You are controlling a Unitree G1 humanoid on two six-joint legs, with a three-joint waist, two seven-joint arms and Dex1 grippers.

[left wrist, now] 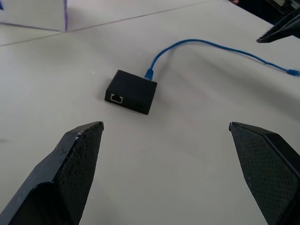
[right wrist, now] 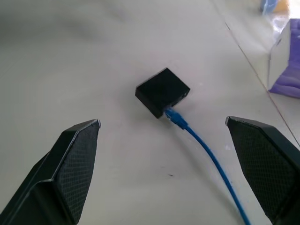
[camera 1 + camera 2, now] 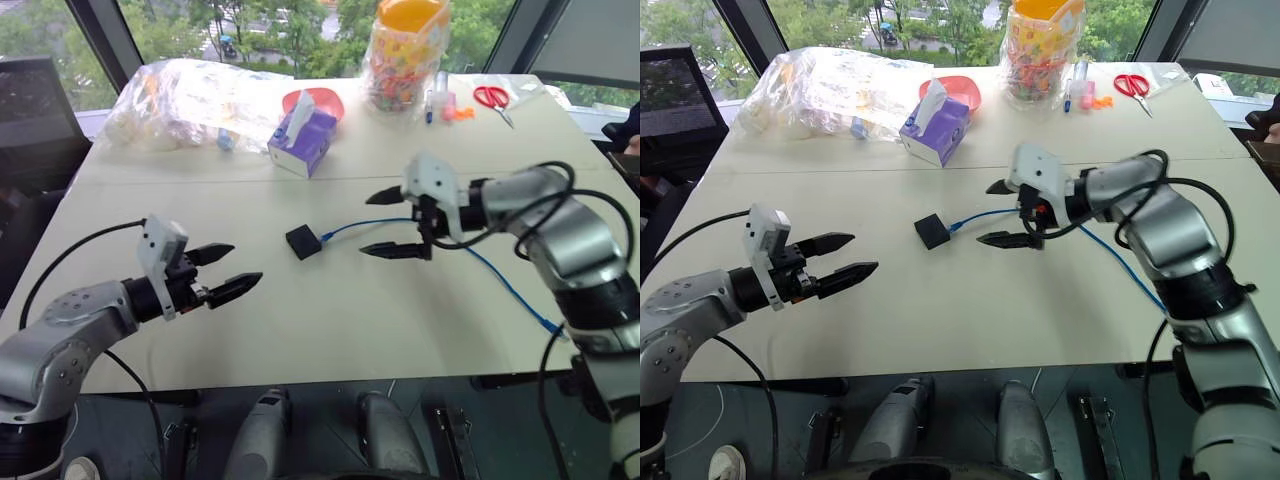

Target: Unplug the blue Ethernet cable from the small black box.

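Lower left, our left gripper (image 3: pixel 228 272) gapes empty, as does the right gripper (image 3: pixel 392 222); the box (image 3: pixel 303 241) looks light, so we pin it and pinch the limp cable (image 3: pixel 352 227) probably at its plug.

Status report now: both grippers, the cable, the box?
Left gripper open, empty. Right gripper open, above blue cable. Cable still plugged into black box. Nothing in the way.

Small black box (image 3: pixel 302 241) flat on table, blue Ethernet cable (image 3: pixel 365 224) plugged into its side, trailing right
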